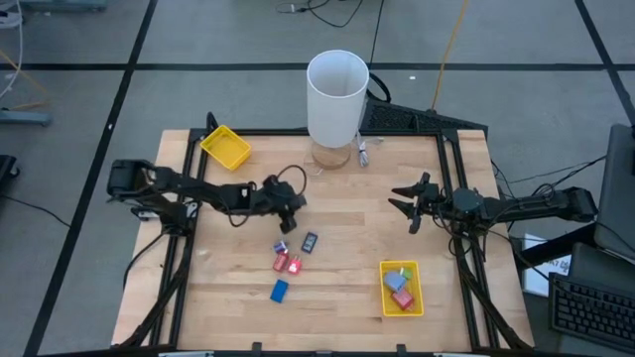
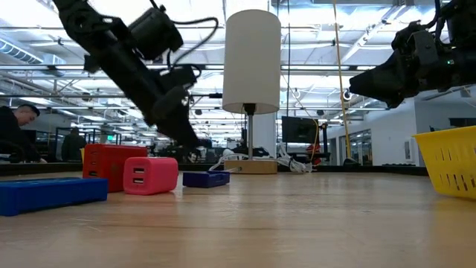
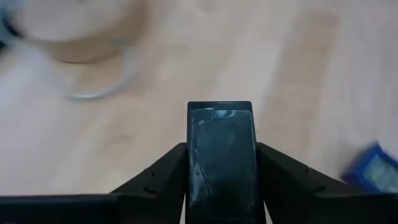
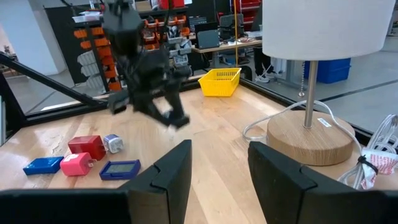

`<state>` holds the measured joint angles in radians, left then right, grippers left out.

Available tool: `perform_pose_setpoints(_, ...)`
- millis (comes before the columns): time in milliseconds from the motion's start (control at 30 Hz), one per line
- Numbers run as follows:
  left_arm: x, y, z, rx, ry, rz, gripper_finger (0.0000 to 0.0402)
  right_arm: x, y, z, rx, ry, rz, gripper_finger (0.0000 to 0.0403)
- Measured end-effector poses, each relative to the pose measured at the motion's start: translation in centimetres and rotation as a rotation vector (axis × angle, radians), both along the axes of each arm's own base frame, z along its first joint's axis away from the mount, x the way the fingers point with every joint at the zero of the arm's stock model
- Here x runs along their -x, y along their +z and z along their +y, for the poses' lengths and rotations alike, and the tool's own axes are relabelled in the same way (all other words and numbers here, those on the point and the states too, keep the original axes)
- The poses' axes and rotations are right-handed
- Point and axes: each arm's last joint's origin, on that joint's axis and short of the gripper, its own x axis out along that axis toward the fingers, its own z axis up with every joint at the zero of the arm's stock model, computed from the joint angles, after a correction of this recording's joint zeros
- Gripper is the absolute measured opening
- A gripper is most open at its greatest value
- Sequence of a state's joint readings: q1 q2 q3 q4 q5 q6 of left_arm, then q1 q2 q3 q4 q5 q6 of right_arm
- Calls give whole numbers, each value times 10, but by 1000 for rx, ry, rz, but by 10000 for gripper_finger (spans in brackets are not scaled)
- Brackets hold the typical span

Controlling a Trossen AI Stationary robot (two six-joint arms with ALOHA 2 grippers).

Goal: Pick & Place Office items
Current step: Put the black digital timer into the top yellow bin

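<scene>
My left gripper (image 1: 290, 205) hangs above the table's middle, shut on a flat black rectangular piece (image 3: 221, 155). Below it and nearer the front edge, several office items lie flat on the wood: a grey-blue one (image 1: 281, 246), a dark blue one (image 1: 310, 241), a red one (image 1: 281, 263), a pink one (image 1: 294, 265) and a blue one (image 1: 279, 290). More pieces lie in the yellow tray (image 1: 385, 297) at the front right. My right gripper (image 1: 409, 205) waits open at the table's right side, with nothing between its fingers. My left gripper pinches the black piece by its two long sides (image 3: 191, 163), one finger (image 3: 158, 177) on each. The fingers slant down from the table's left side and lie along the piece, whose far end sticks out past the fingertips. The piece hangs clear of the table.
A lamp with a tall white shade (image 1: 337, 89) and a wooden base (image 4: 308, 140) stands at the far middle, its cord lying beside it. A second yellow tray (image 1: 226, 147) sits at the far left corner. Bare wood lies between the two grippers.
</scene>
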<state>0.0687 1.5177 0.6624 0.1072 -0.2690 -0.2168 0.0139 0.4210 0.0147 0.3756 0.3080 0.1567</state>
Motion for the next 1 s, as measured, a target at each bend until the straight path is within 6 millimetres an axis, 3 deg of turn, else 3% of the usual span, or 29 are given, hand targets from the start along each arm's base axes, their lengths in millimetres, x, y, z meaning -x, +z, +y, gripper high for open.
perform_pose_setpoints(167, 19, 26, 7, -34, 156, -28, 156, 0, 0, 0, 0, 0, 2, 146)
perform_pose_setpoints(467, 48, 58, 20, -125, 436, -104, 177, 0, -1, 0, -4, 0, 6, 146)
perform_pose_setpoints(700, 68, 61, 36, -109, 645, -90, 156, -1, -1, 0, -14, -1, 8, 146)
perform_pose_setpoints(1000, 88, 55, 63, -76, 897, -51, 166, -1, -1, 0, -14, -1, 5, 146)
